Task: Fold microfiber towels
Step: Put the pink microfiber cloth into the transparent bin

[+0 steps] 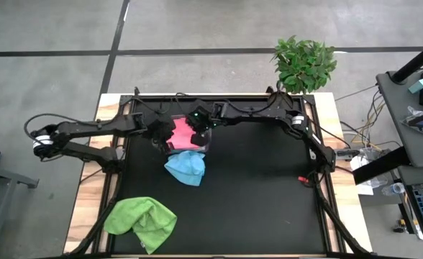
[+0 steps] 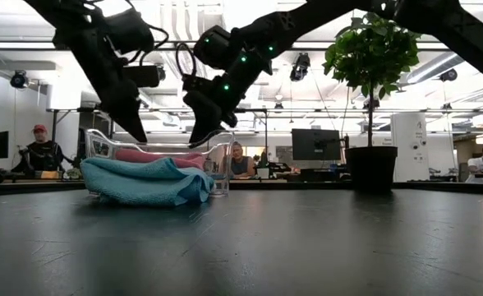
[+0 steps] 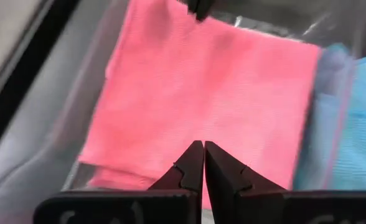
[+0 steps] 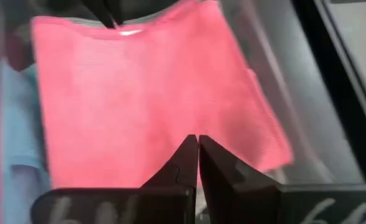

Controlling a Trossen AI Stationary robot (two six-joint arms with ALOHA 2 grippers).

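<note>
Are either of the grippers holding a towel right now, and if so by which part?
Nothing is held. The left gripper and right gripper are both shut with nothing between the fingers, above the folded pink towel lying in the clear tub.

Grey floor (image 1: 53, 29); potted plant (image 1: 305, 63) at table edge; monitors (image 2: 316, 145), seated people beyond.

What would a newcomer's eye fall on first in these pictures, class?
The pink towel, folded flat inside the clear tub at the back of the table, with the left gripper and right gripper shut above it. Next, the blue towel bunched before the tub and the green towel crumpled at the front left.
</note>
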